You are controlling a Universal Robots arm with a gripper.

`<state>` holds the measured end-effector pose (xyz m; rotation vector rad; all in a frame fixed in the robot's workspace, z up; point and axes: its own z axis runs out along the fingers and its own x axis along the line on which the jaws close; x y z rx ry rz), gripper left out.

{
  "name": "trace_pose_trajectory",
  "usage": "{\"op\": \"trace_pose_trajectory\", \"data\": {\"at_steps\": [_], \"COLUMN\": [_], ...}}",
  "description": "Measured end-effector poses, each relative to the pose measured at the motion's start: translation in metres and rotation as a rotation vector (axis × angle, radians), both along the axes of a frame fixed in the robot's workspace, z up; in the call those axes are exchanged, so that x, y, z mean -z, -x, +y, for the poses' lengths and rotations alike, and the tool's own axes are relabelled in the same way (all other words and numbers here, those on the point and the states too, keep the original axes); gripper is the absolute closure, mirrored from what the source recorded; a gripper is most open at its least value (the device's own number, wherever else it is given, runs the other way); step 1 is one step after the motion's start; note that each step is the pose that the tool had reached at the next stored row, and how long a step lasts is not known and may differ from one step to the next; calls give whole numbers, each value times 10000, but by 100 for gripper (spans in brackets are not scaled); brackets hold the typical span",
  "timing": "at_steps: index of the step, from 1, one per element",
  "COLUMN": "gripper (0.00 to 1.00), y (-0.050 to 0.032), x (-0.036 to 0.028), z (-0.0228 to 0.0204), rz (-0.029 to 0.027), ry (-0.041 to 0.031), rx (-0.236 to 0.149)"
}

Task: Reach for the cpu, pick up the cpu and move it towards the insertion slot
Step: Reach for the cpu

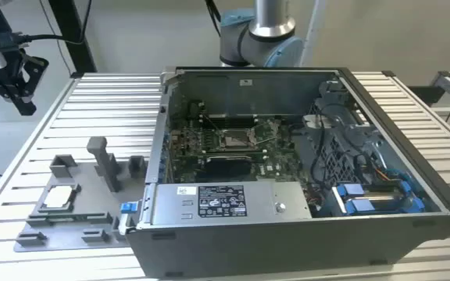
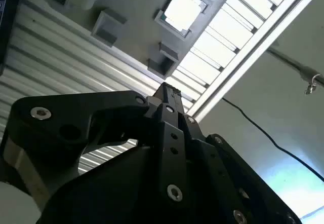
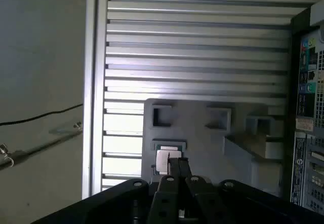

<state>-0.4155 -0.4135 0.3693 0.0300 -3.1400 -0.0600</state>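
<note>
The claw [image 3: 177,163] hung closed and empty, well clear of the computer case [image 1: 287,243]. The cpu [image 1: 59,198] lay flat in a fixture [image 1: 92,218] beside that case. Judged light, rigid and fragile, best gripped by opposite edges.

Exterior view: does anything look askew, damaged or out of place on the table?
Nothing stands out. The cpu lies flat in its nest on the grey fixture, the case sits open with its slot unobstructed, and the end effector hangs apart from both.
</note>
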Motion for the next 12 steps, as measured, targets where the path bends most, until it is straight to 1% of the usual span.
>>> {"op": "trace_pose_trajectory", "data": {"at_steps": [12], "gripper": [100], "y": [-1], "x": [1], "z": [-3], "rz": [3], "ry": [0], "rx": [-1]}}
